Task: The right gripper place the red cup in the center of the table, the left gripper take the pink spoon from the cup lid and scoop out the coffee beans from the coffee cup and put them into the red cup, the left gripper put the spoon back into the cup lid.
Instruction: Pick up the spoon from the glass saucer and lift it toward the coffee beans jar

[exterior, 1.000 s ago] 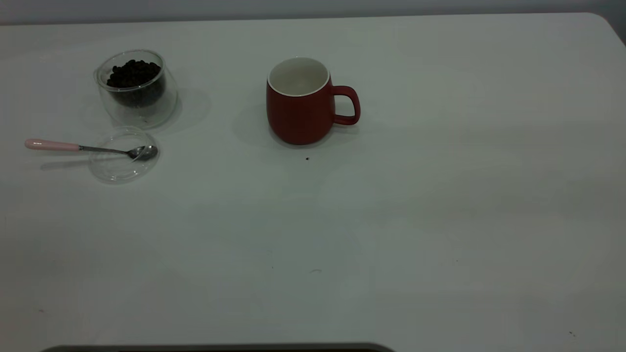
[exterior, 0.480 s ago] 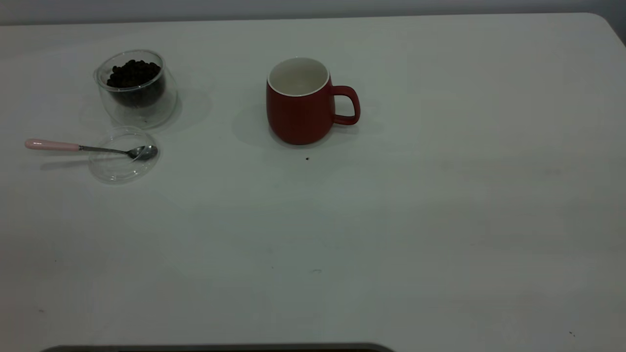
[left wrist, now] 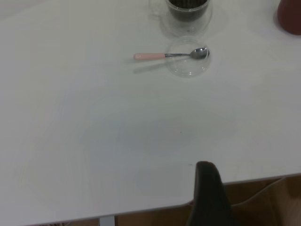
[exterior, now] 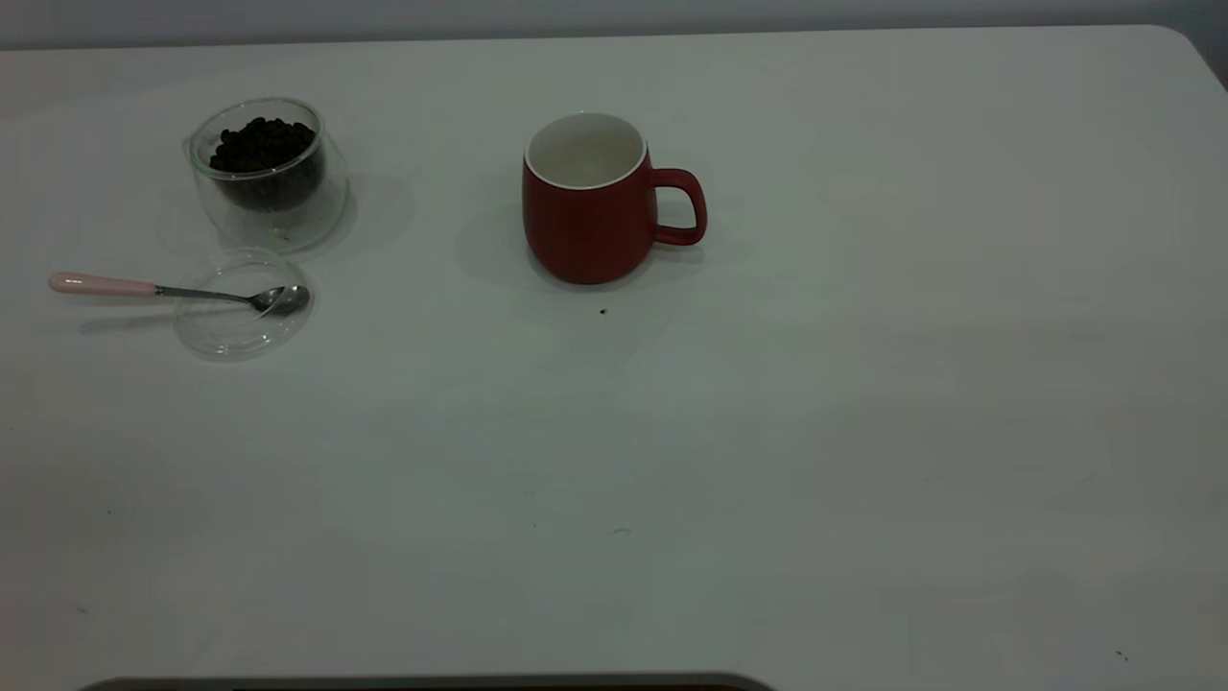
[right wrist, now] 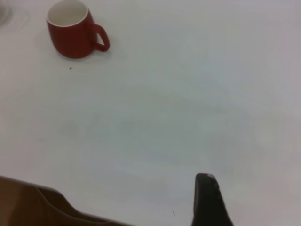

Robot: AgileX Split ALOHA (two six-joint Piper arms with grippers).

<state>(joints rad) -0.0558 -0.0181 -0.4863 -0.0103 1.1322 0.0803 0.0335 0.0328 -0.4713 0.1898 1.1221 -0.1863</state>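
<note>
The red cup (exterior: 587,202) stands upright near the middle of the table (exterior: 815,432), handle to the right, its white inside bare. At the far left, the clear coffee cup (exterior: 271,182) holds the coffee beans (exterior: 259,144). Just in front of it lies the cup lid (exterior: 242,321), with the pink spoon (exterior: 144,287) resting its bowl in the lid and its handle sticking out to the left. Neither arm shows in the exterior view. The left gripper (left wrist: 207,188) hangs over the table's near edge, far from the spoon (left wrist: 160,55). The right gripper (right wrist: 207,197) is far from the red cup (right wrist: 73,35).
A tiny dark speck (exterior: 602,311) lies just in front of the red cup. A dark strip (exterior: 422,683) runs along the table's near edge. The table's rounded corner (exterior: 1190,43) is at the back right.
</note>
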